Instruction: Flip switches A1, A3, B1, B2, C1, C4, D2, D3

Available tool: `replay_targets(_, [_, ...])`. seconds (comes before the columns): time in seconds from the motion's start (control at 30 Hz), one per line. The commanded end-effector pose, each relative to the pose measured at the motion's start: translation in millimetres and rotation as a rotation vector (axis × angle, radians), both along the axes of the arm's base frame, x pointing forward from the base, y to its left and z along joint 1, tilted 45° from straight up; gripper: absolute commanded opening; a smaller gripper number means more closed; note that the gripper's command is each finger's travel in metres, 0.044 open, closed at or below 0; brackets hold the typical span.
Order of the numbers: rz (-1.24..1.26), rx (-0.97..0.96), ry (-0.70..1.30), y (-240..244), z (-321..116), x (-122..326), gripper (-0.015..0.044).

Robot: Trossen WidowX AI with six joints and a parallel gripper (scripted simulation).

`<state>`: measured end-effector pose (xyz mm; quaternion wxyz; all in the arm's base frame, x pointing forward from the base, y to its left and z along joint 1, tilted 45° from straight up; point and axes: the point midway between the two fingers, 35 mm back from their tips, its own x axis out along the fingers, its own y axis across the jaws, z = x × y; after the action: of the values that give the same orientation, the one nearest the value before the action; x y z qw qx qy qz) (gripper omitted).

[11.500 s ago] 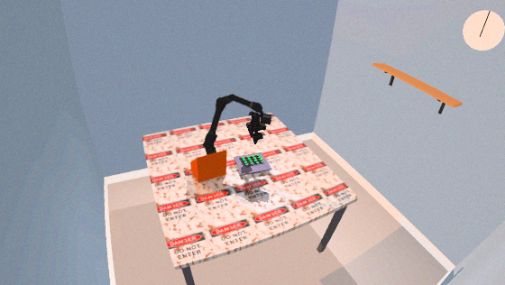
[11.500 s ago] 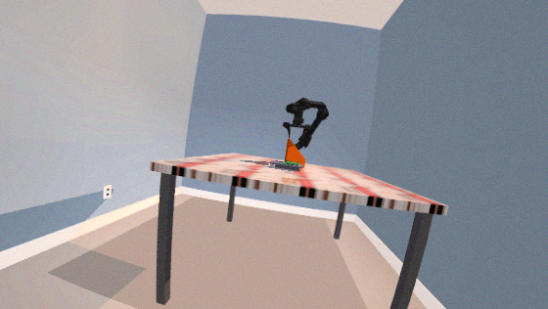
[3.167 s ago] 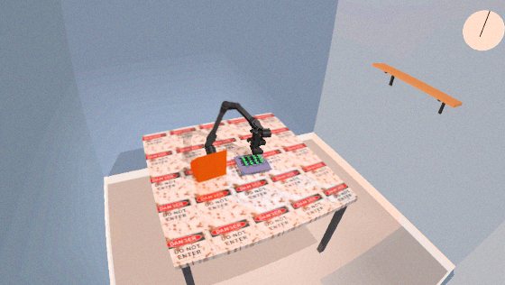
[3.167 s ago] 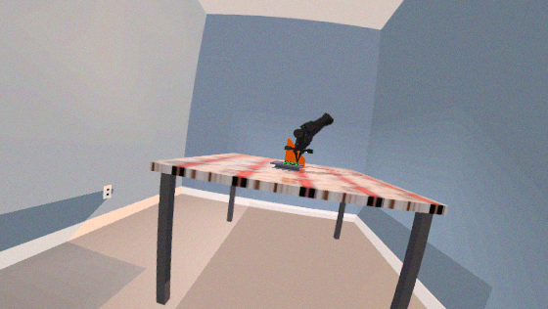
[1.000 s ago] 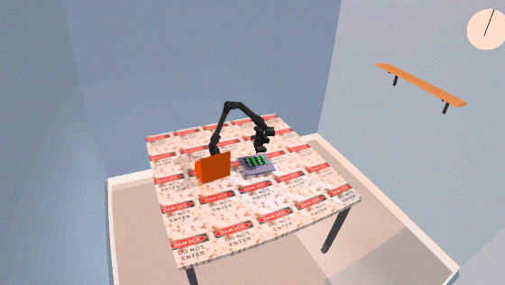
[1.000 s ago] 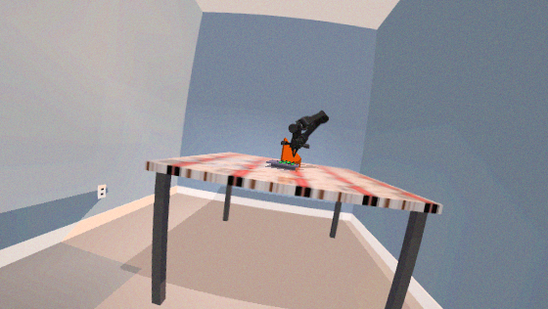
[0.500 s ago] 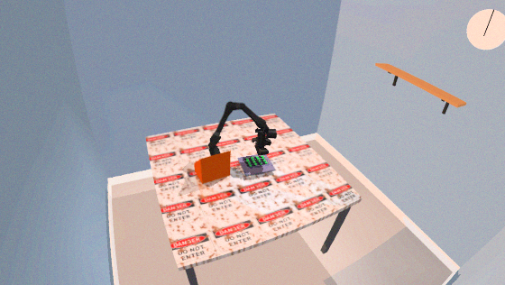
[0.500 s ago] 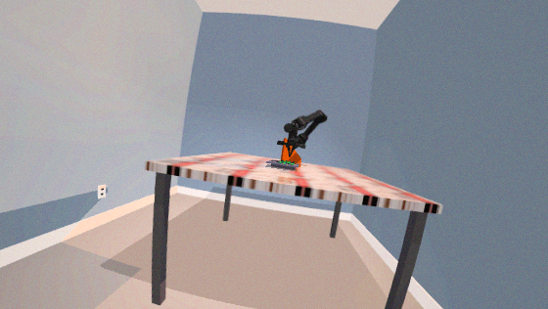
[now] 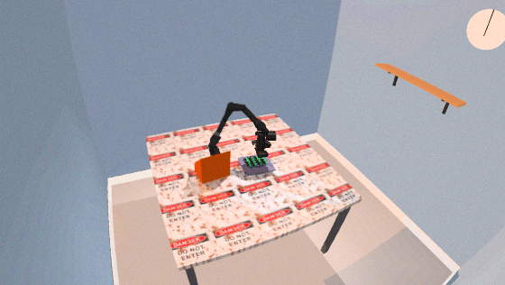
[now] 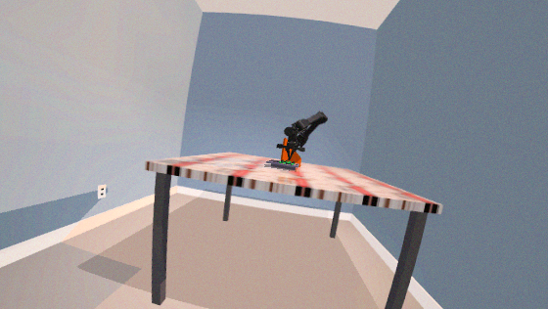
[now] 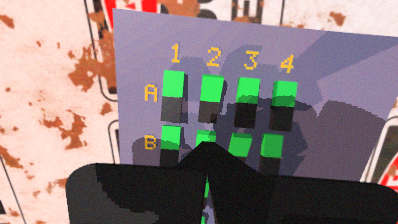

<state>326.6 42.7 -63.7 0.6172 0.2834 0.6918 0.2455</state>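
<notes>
One clenched, empty gripper (image 11: 206, 150) points its joined fingertips at switch B2 (image 11: 205, 136) on the panel (image 11: 320, 125), forming a narrow pressing tip.

Blue walls (image 10: 274, 73); beige floor (image 10: 254, 264) (shelf (image 9: 419, 84) right)

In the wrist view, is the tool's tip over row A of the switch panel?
No: the shut tool has its tip at the B2 switch, one row nearer the arm than row A on the panel.

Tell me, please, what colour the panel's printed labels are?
Yellow-orange labels, clearest in the wrist view.
</notes>
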Motion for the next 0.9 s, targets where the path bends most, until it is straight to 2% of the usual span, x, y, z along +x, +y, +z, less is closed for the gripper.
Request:
replay_targets(0.0, [-0.004, 0.005, 0.007, 4.5, -3.8, -1.1, 0.0000])
replay_targets(0.87, [-0.004, 0.005, 0.007, 6.1, -5.4, -1.3, 0.0000])
